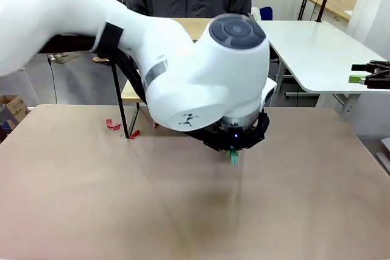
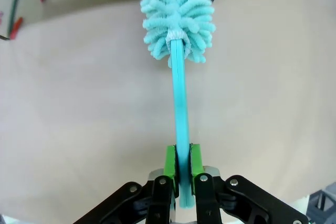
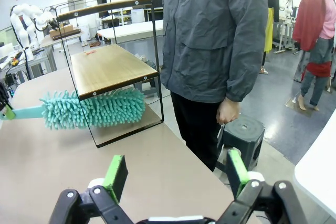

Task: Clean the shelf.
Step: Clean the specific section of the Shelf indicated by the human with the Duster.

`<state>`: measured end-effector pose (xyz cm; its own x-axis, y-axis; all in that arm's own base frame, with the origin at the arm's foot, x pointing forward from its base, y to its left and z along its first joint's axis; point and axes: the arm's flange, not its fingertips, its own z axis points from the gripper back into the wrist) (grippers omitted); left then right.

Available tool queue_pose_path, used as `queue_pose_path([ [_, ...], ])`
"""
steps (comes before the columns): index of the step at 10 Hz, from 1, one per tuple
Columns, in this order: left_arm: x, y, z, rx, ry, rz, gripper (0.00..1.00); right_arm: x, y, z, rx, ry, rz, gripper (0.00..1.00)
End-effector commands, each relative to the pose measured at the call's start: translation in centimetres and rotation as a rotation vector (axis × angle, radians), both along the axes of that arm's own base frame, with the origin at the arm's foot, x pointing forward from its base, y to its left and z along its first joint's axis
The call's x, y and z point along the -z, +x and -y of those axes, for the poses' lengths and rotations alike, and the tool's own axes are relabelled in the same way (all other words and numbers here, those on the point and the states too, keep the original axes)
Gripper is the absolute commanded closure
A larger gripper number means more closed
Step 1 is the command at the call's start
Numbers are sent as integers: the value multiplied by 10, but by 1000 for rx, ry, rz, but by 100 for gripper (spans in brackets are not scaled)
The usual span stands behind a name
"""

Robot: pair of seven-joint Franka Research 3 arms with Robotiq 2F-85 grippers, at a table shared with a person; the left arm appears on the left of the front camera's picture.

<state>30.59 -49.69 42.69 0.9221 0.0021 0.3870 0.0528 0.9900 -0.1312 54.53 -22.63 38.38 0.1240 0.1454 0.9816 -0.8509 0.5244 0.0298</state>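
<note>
Duster [image 2: 178, 14], teal, fluffy head on a flat handle. The handle is clamped between the pads of the left gripper [image 2: 181, 163], and its long axis runs straight out from the fingers into the shelf [image 3: 105, 69]. Shelf: far edge of the worktop [image 1: 91, 199], left of middle. Duster head lies under the lower board, inside the black frame; contact cannot be told. Right gripper [image 3: 176, 171]: fingers wide apart, empty, well off to the side, so the left arm is nearer. Worktop: pale brown, red scraps [image 1: 113, 125] by a shelf leg. Person [image 3: 215, 35]: standing by the shelf.

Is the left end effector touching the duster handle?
Touching. Left wrist view: green pads of the left end effector clamp the teal duster handle from both sides.
</note>
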Motion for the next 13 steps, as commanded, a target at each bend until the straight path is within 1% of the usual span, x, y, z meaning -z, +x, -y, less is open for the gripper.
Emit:
queue_pose_path([
  [1, 20, 11, 23, -36, -13, 69, 87, -3, 0, -3, -4, -1, 6, 0],
  [2, 27, 17, 27, -40, -1, 75, 87, -3, 0, -3, -4, -1, 6, 0],
  [4, 43, 20, 31, -34, 14, 58, 87, -3, 0, -3, -4, -1, 6, 0],
  [6, 57, 26, 30, -54, 1, 46, 87, -3, 0, -3, -4, -1, 6, 0],
  [7, 59, 30, 31, -74, -12, 43, 87, -3, 0, -3, -4, -1, 6, 0],
  [8, 59, 33, 34, -44, 6, 1, 87, -3, 0, -3, -4, -1, 6, 0],
  [9, 58, 28, 26, -33, 22, 16, 87, -3, 0, -3, -4, -1, 6, 0],
  [11, 58, 28, 26, -33, 22, 16, 87, -3, 0, -3, -4, -1, 6, 0],
  [12, 59, 31, 29, -37, 19, 11, 87, -3, 0, -3, -4, -1, 6, 0],
  [13, 64, 33, 25, -18, 40, -18, 87, -3, 0, -3, -4, -1, 6, 0],
])
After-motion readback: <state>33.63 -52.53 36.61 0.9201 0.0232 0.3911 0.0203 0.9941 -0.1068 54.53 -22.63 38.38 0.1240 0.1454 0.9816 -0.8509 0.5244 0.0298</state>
